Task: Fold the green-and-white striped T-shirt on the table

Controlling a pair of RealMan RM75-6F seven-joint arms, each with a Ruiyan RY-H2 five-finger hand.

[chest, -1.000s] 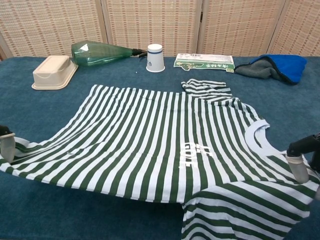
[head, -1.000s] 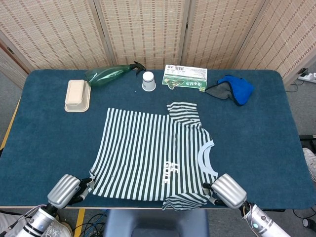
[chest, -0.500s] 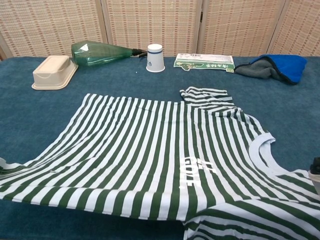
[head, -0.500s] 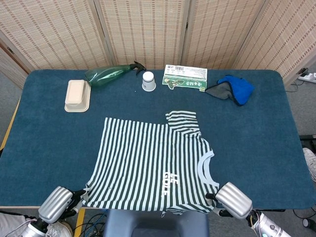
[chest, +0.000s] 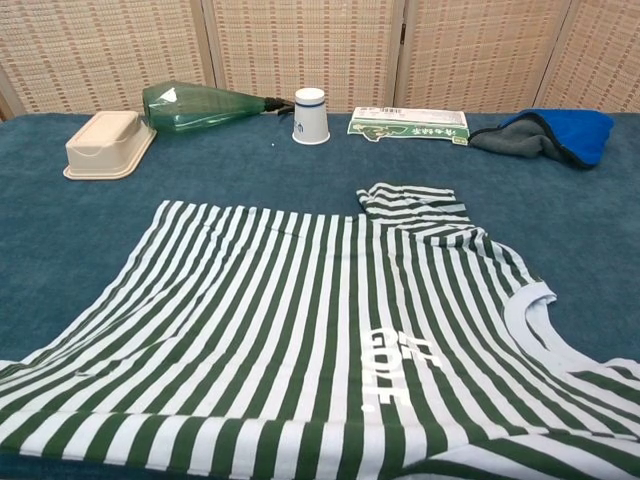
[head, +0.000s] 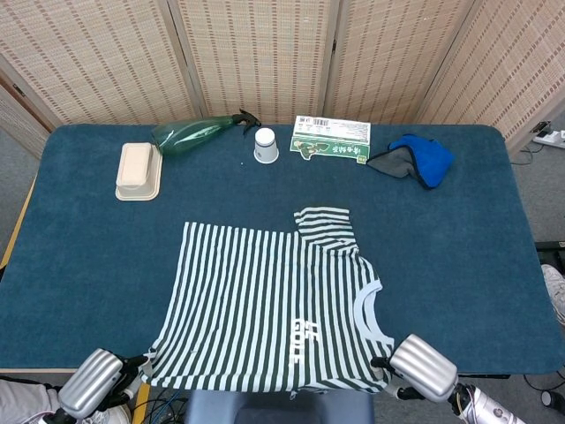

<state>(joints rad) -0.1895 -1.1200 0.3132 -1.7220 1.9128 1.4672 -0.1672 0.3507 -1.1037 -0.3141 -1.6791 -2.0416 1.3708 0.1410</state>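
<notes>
— Where is the green-and-white striped cotton T-shirt (head: 269, 305)?

— At the near edge of the blue table (head: 79, 265), overhanging. My left hand (head: 90, 394) and right hand (head: 422, 367) seem to pinch its near corners; fingers hidden, I cannot tell.

— How will it handle?

— Soft, light; take the hem corners.

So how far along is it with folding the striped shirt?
No fold is made yet: the T-shirt lies mostly flat, one sleeve bunched. In hand: the left hand and right hand appear to grip its near edge at the table front. Every fold is left.
</notes>
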